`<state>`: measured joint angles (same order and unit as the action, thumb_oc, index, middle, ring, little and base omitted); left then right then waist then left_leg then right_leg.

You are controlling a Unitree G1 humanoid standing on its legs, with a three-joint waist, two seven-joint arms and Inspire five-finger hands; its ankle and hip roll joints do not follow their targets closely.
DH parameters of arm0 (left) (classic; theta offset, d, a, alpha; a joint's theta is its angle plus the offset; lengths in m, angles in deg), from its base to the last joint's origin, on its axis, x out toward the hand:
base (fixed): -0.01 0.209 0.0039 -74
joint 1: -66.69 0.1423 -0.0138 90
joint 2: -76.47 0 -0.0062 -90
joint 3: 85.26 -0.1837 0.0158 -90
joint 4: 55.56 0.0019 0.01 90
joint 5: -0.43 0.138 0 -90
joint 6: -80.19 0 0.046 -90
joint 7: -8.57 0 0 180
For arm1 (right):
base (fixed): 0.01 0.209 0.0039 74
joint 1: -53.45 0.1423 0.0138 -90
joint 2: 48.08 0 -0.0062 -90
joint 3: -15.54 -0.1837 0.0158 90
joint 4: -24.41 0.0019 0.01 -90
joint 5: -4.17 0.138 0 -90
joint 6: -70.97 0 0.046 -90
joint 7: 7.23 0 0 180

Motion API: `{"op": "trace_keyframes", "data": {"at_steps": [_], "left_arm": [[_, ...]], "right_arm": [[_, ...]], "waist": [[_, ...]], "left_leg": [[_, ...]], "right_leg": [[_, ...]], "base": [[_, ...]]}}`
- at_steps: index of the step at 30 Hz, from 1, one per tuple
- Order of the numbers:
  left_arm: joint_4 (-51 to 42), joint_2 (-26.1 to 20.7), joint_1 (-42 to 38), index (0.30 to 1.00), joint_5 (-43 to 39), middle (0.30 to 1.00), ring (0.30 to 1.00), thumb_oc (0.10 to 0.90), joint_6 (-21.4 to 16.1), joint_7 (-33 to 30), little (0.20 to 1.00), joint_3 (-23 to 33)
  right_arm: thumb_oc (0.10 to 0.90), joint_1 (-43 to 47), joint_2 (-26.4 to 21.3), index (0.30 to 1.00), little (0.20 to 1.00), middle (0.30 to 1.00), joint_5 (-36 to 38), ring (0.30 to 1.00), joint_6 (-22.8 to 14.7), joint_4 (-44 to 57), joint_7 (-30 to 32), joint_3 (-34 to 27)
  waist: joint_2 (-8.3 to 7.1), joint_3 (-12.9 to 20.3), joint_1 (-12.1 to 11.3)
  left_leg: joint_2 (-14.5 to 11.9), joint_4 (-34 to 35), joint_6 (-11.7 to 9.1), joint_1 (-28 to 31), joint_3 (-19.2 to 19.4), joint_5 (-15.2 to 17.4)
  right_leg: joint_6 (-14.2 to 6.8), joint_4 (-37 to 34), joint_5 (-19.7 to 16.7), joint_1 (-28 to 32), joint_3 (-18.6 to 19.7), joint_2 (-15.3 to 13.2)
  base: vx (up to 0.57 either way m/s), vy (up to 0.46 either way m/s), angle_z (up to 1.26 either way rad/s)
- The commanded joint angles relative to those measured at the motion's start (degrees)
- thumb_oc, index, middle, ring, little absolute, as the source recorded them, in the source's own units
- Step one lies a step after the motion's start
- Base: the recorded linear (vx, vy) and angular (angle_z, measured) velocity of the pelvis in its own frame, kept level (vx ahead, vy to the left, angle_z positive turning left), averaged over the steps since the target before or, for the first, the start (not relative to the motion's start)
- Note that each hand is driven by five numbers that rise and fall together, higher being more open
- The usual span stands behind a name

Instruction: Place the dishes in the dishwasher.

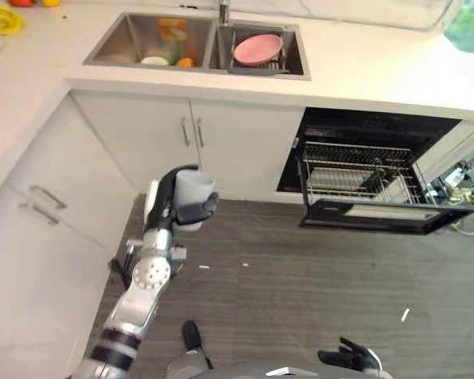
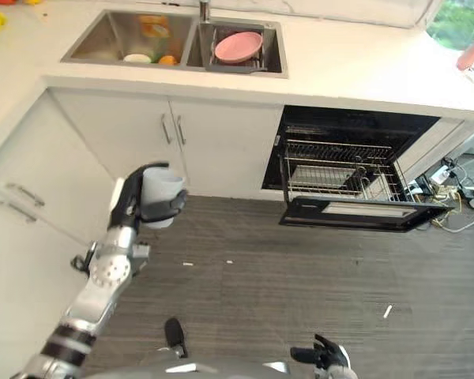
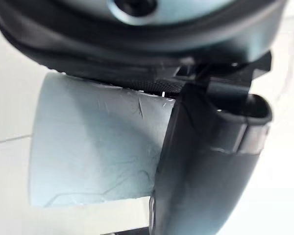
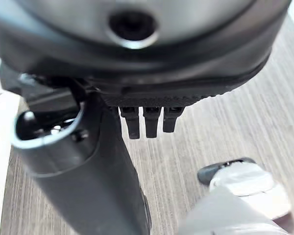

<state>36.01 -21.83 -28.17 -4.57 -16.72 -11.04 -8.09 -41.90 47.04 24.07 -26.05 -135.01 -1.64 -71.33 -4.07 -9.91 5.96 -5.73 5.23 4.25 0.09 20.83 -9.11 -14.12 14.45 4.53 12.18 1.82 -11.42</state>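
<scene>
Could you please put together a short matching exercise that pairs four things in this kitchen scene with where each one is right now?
Things:
1. pale grey cup
2. pink plate
3. wire rack
4. right hand

Places:
A. pulled out of the open dishwasher
B. low over the wooden floor, holding nothing
C. gripped in the left hand
D. in the right basin of the sink

Pairs: 1-C, 2-D, 3-A, 4-B

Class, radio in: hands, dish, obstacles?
Left hand shut on pale grey plastic cup. Right hand open, low. Open dishwasher ahead, path clear.
</scene>
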Motion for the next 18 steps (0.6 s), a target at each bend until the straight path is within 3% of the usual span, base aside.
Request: {"op": "trace_keyframes", "data": {"at_steps": [1,2,4,7,8,9,10,12,13,14,15,16,18], "left_arm": [[-9.3,-0.6,-2.8,0.300,3.6,0.300,0.300,0.400,-6.1,1.3,0.300,1.2],[-9.1,-0.8,-2.9,0.300,3.8,0.300,0.300,0.400,-5.9,1.2,0.300,1.3],[-9.0,-1.3,-3.0,0.300,4.4,0.300,0.300,0.400,-5.2,0.9,0.300,2.0],[-9.0,-1.3,-3.0,0.300,4.5,0.300,0.300,0.400,-5.2,0.9,0.300,2.0],[-8.9,-1.5,-2.3,0.300,5.7,0.300,0.300,0.400,-5.4,0.8,0.300,2.8],[-9.2,-1.0,-2.0,0.300,5.4,0.300,0.300,0.400,-5.8,0.5,0.300,2.5],[-9.2,-1.0,-2.0,0.300,5.4,0.300,0.300,0.400,-5.8,0.5,0.300,2.5],[-9.6,-0.6,-2.0,0.300,6.3,0.300,0.300,0.400,-5.5,0.2,0.300,2.4],[-10.1,-0.4,-2.0,0.300,7.4,0.300,0.300,0.400,-5.4,-0.1,0.300,2.3],[-10.1,-0.3,-2.0,0.300,7.4,0.300,0.300,0.400,-5.4,-0.2,0.300,2.3],[-9.6,0.5,-1.9,0.300,7.2,0.300,0.300,0.400,-5.6,-0.4,0.300,1.9],[-9.3,1.1,-1.8,0.300,6.5,0.300,0.300,0.400,-6.2,-0.9,0.300,2.0],[-9.1,1.3,-1.5,0.300,6.2,0.300,0.300,0.400,-6.6,-1.4,0.300,2.4]], "right_arm": [[0.800,0.8,-2.8,0.900,0.900,0.900,-0.6,0.900,-0.3,0.6,0.6,4.0],[0.800,1.2,-2.7,0.900,0.900,0.900,-1.3,0.900,-0.4,1.4,0.7,4.4],[0.800,2.5,-3.1,0.900,0.900,0.900,-2.8,0.900,-0.6,3.4,1.5,5.2],[0.800,2.5,-3.1,0.900,0.900,0.900,-2.8,0.900,-0.6,3.5,1.5,5.2],[0.800,3.3,-3.7,0.900,0.900,0.900,-4.7,0.900,-1.7,7.2,2.2,6.4],[0.800,2.7,-4.5,0.900,0.900,0.900,-4.0,0.900,-2.8,9.7,2.7,5.6],[0.800,2.7,-4.5,0.900,0.900,0.900,-4.0,0.900,-2.8,9.7,2.7,5.6],[0.800,1.1,-5.3,0.900,0.900,0.900,-3.8,0.900,-3.5,13.4,3.5,4.7],[0.800,0.9,-5.7,0.900,0.900,0.900,-3.4,0.900,-3.9,15.3,4.2,4.0],[0.800,0.8,-5.7,0.900,0.900,0.900,-3.4,0.900,-3.8,15.4,4.2,3.9],[0.800,0.9,-6.9,0.900,0.900,0.900,-3.7,0.900,-4.8,18.9,4.9,3.8],[0.800,0.5,-7.8,0.900,0.900,0.900,-3.6,0.900,-5.4,21.1,5.6,3.1],[0.800,0.5,-8.8,0.900,0.900,0.900,-3.8,0.900,-5.9,23.9,6.0,2.4]], "waist": [[0.58,2.3,0.1],[0.91,1.9,0.2],[1.59,1.3,-0.3],[1.47,1.2,-0.1],[1.81,1.1,1.2],[1.72,1.5,1.8],[1.72,1.5,1.8],[1.51,2.0,1.8],[1.37,2.6,1.9],[1.42,2.5,1.9],[1.48,3.4,2.8],[1.66,3.7,2.8],[1.83,3.8,2.7]], "left_leg": [[-5.8,-0.2,-11.4,1.0,4.0,1.5],[-5.6,-0.2,-10.8,2.2,5.2,2.4],[-4.7,-0.2,-9.7,4.4,8.2,4.8],[-4.6,-0.2,-9.7,4.5,8.1,4.8],[-4.0,-0.2,-9.4,7.3,11.0,6.1],[-2.8,-0.2,-9.4,9.5,11.1,8.5],[-2.8,-0.2,-9.4,9.5,11.1,8.5],[-1.8,-0.2,-9.4,10.4,11.7,9.3],[-1.6,-0.2,-9.8,10.4,12.4,8.7],[-1.6,-0.2,-9.8,10.5,12.4,8.7],[-1.8,-0.2,-10.2,10.2,13.0,7.7],[-1.9,-0.3,-10.4,10.3,13.1,7.3],[-2.0,-0.4,-10.4,10.7,13.6,7.1]], "right_leg": [[1.1,-1.2,-7.0,-8.0,-1.3,-1.6],[1.0,2.2,-8.5,-10.8,-3.8,-2.0],[2.0,6.2,-9.6,-14.3,-14.6,-4.6],[2.0,6.4,-9.4,-14.2,-14.7,-4.8],[3.3,6.5,-5.6,-17.9,-21.5,-0.1],[3.6,4.5,-3.5,-19.4,-23.0,2.7],[3.6,4.5,-3.5,-19.4,-23.0,2.7],[5.1,-1.7,-3.4,-16.9,-26.7,3.3],[5.1,-6.5,-4.0,-14.7,-27.8,3.2],[5.1,-6.8,-4.2,-14.5,-27.8,3.3],[5.5,-10.3,-3.0,-12.0,-23.2,5.8],[6.0,-11.7,-2.6,-10.9,-21.4,6.8],[6.5,-13.0,-2.5,-10.0,-21.2,7.2]], "base": [[0.16,0.404,-1.06],[0.04,0.343,-1.22],[0.04,0.324,-1.30],[0.03,0.123,-1.15],[0.22,0.339,-0.80],[0.22,0.339,-0.80],[0.15,0.116,-1.18],[0.02,0.002,-0.92],[0.00,-0.027,-0.32],[0.00,-0.060,-0.28],[0.04,-0.049,-0.25],[0.04,-0.048,-0.10],[0.03,-0.017,-0.36]]}}
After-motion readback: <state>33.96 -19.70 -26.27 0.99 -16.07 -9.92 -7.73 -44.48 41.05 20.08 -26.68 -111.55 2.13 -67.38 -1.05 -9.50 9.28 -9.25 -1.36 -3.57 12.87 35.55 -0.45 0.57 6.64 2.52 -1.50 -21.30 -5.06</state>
